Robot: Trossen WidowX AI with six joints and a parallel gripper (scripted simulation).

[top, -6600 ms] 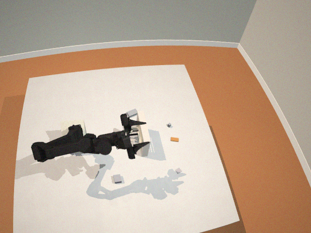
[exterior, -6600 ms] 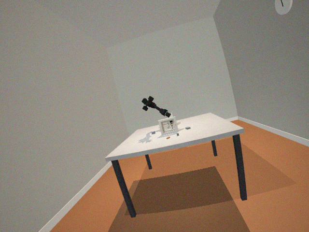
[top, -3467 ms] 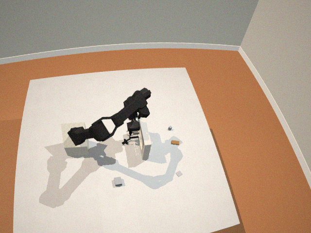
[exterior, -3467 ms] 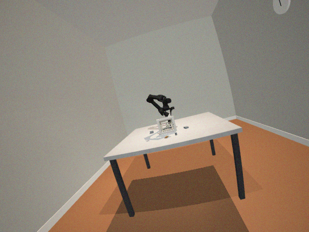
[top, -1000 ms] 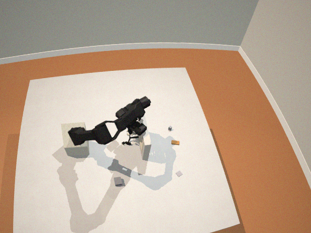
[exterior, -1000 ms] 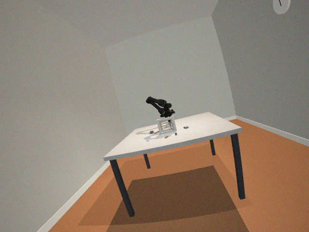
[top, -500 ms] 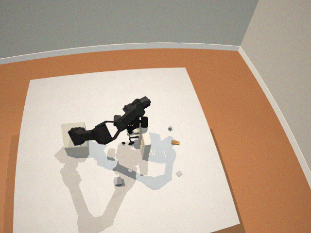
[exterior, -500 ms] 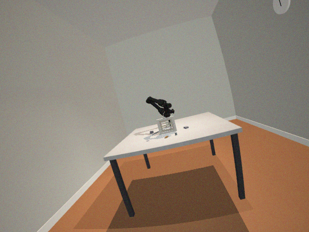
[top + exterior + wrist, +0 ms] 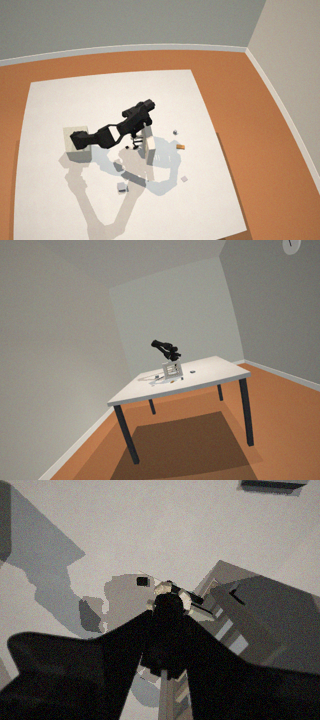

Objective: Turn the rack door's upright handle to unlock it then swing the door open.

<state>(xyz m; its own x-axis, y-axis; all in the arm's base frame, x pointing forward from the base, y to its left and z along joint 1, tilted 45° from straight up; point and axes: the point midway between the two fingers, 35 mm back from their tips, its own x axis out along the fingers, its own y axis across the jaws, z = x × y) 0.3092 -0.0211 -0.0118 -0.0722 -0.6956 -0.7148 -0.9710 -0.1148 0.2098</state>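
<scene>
Gripper (image 9: 133, 136) (image 9: 176, 365) (image 9: 167, 617), black and parallel-jawed, was clenched on the rack door's upright handle, which was largely hidden by the fingers. That handle stood toward the middle of the white tabletop (image 9: 108, 87) (image 9: 217, 366), on the left-edge side of the rack frame as the top view showed it. How far it was turned, and how wide the door stood, could not be told.

The black six-joint arm (image 9: 131, 122) (image 9: 164, 349) rose from a pale, boxy pedestal (image 9: 78, 156) near the left edge and reached over toward the handle, its elbow high. The whitish, upright rack frame (image 9: 150, 152) (image 9: 165, 371) stood between the pedestal and the right edge, with slats showing through its opening in the exterior view.

Between the frame and the right edge lay an orange rectangular block (image 9: 180, 146) (image 9: 172, 381), with a small grey cube (image 9: 175, 132) (image 9: 182, 378) beside it, nearer the upper-right corner. A flat, pale lilac tile (image 9: 184, 178) (image 9: 153, 385) lay farther toward the lower-right corner. A larger grey block (image 9: 121, 187) (image 9: 156, 376) rested between the frame and the lower edge. The exterior view showed a dark grey flat block (image 9: 192, 371) off to the frame's right, well in from the table's edges.
</scene>
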